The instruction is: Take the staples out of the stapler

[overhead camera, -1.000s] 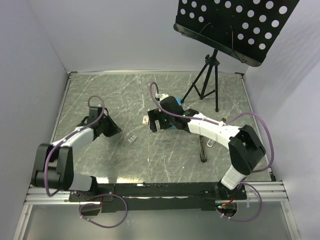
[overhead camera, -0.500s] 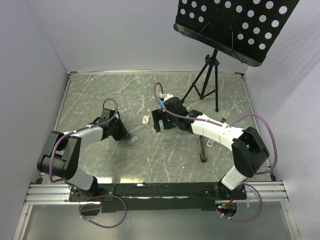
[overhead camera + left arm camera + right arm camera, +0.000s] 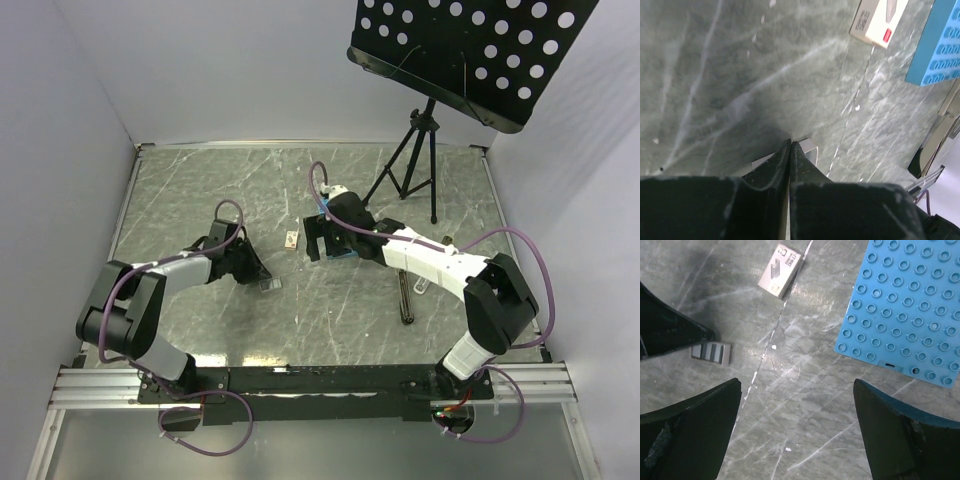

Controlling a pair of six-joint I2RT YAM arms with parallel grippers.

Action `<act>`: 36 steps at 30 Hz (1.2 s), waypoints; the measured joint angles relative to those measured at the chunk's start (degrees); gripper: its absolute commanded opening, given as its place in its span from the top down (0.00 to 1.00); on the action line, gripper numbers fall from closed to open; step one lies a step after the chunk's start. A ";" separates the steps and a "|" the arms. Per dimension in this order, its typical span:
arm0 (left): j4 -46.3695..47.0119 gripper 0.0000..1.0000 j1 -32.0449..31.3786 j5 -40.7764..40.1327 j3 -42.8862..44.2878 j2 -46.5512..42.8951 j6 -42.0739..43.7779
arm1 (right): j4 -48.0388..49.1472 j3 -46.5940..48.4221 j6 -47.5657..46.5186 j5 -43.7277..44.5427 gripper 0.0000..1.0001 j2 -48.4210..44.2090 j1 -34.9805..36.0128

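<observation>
Right of centre on desk [image 3: 200, 190], stapler [image 3: 406, 303] lies w/ long axis near–far, well to the right of wide-open R jaws [image 3: 318, 245]; shut L jaws [image 3: 262, 281] farther off.

Left wrist view. Left gripper [image 3: 790, 145]: both black fingers [image 3: 771, 172] pressed flat together, no gap visible at the tips. Tips point down at the grey-green marbled table [image 3: 715, 75]. A grey staple block [image 3: 808, 148] lies right at the tips, showing on either side of them; it is not pinched. Upper right: small tan box [image 3: 876, 19] with a red mark, lying flat. Just beside it, at the right edge, a blue studded plate [image 3: 940, 47], cut off by the frame.
</observation>
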 measured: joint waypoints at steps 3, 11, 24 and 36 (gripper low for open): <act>-0.68 0.91 -0.66 -0.17 -0.50 -1.49 -0.90 | 0.02 0.57 0.55 0.02 0.00 0.00 0.00; -4.42 0.68 -1.40 -3.37 -0.57 -9.42 -2.21 | -0.87 2.56 2.64 0.50 0.01 1.31 0.00; -18.32 0.00 -1.40 -27.69 7.19 -34.34 -1.07 | -4.92 19.10 9.70 6.75 0.04 15.89 0.24; -25.33 0.01 -1.40 -36.96 6.10 -43.78 2.99 | -9.55 33.29 12.26 10.51 0.05 31.41 2.84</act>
